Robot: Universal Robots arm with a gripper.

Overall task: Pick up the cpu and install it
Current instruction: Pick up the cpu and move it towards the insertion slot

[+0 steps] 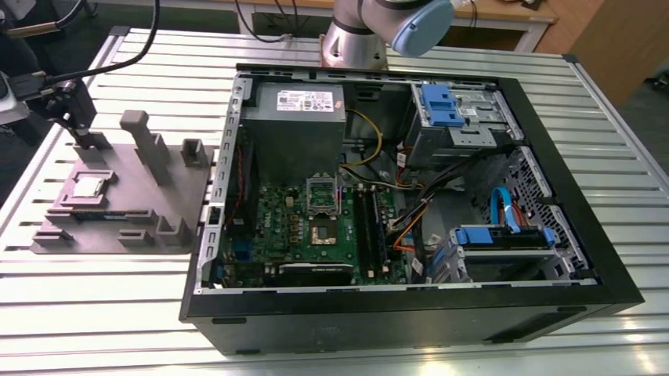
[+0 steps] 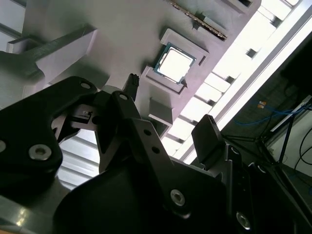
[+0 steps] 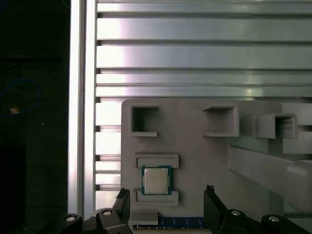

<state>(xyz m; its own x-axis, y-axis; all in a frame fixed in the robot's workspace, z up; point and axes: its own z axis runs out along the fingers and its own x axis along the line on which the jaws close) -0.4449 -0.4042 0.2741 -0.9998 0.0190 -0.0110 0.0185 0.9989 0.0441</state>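
The end effector [image 1: 75,117] is held at the exterior view's left, over the far part of a grey fixture tray [image 1: 157,196] that lies on the slatted aluminium desk [image 1: 105,313]. Its jaws are spread wide and nothing is gripped. In the first wrist view the black fingertips [image 3: 123,196] are seen on either side of the cpu [image 3: 156,180], apart from it.

The cpu [image 1: 87,186] is seated flat in a square recess of the tray, shiny top up, framed by two raised lips. In the second wrist view the cpu [image 2: 174,65] is seen beyond the spread fingers [image 2: 209,134] – not touched. A memory module [image 3: 168,222] is laid in a slot of the tray just beside the cpu recess, on its near side in the exterior view.

An open computer case [image 1: 418,321] is laid on its side just beside the tray, at the exterior view's right of it. Inside, a green motherboard [image 1: 282,211] is mounted, with its socket [image 1: 321,229] open and the socket bracket [image 1: 322,190] stood upright. A grey power supply [image 1: 298,117] is fitted on the far side of the board. The arm [image 1: 356,39] is based on the desk behind the case.
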